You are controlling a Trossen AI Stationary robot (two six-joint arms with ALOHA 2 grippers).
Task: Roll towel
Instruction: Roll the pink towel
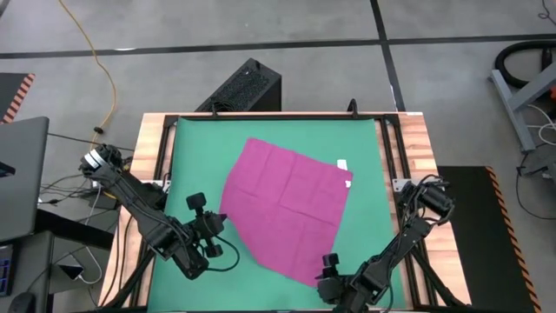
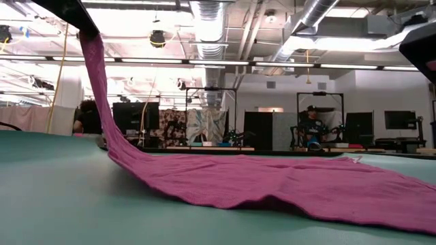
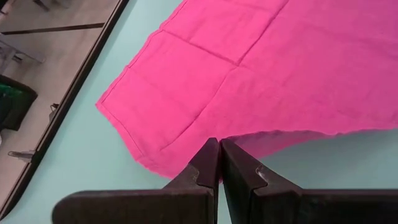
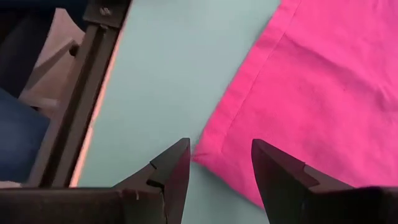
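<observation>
Towel (image 1: 288, 207) spread on green mat (image 1: 191, 148), mid-table; white tag (image 1: 342, 163) at its 2 o'clock edge — print too small to read. Left gripper (image 3: 219, 152) at towel's 8 o'clock corner, clenched on it — corner lifted off mat in low view. Right gripper (image 4: 219, 163) at 5 o'clock corner, fingers apart, straddling towel tip w/o gripping. Fingertips of both visible in high view.

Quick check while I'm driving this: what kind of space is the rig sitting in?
Probably a robotics lab or workshop. Exposed ducts run across the ceiling, other framed workstations with monitors stand behind, and a person sits at one. The rig is a wooden table topped with a green mat.
</observation>
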